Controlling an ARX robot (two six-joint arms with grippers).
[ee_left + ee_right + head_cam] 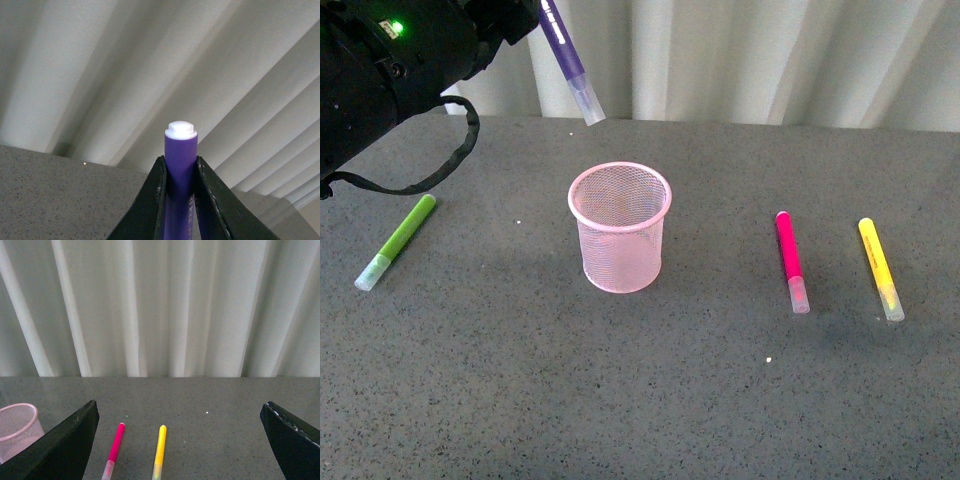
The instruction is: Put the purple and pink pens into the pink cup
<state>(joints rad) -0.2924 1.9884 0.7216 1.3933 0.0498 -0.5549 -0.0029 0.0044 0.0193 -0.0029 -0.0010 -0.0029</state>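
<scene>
left gripper (180, 161) clamps dark purple marker (565, 55), tilted cap-down, above and behind light pink wire-mesh cup (620, 262). magenta pink marker (790, 258) lies right of cup. right gripper (180, 409) spread wide, empty. risk: tilted release strikes rim, marker bounces out.

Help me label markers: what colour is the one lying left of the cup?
Lime green marker, seen best in the front view.
</scene>
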